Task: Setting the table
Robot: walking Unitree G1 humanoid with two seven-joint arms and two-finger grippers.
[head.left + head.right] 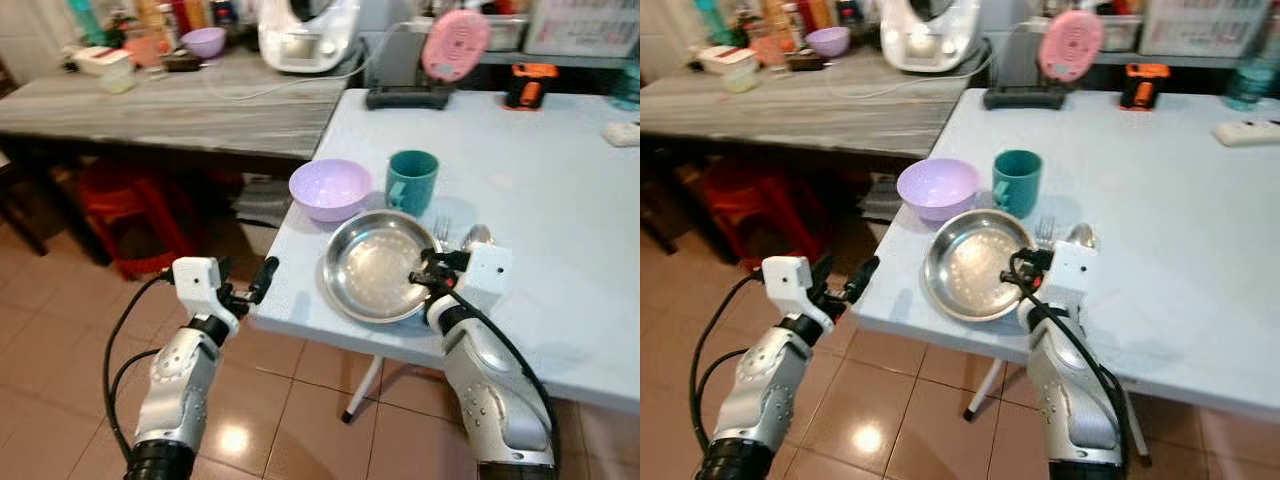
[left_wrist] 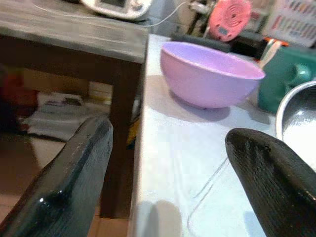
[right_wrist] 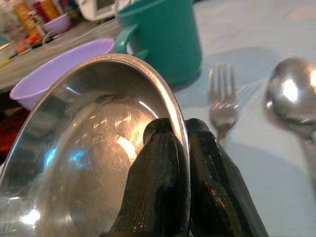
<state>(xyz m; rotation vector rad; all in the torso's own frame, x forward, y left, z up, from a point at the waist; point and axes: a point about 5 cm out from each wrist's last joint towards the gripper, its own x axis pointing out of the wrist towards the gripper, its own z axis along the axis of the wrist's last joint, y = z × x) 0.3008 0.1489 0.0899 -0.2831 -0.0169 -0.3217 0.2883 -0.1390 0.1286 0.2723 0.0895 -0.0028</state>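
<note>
A round steel plate is held up near the front edge of the pale blue table. My right gripper is shut on the plate's right rim, one finger inside and one outside. Behind the plate stand a lilac bowl and a teal mug. A fork and a spoon lie just right of the plate. My left gripper hangs open at the table's front left corner, holding nothing, with the lilac bowl beyond it.
A grey wooden table stands at the left with a white appliance, a small purple bowl and bottles. A red stool sits under it. A pink device and an orange tool stand at the blue table's back.
</note>
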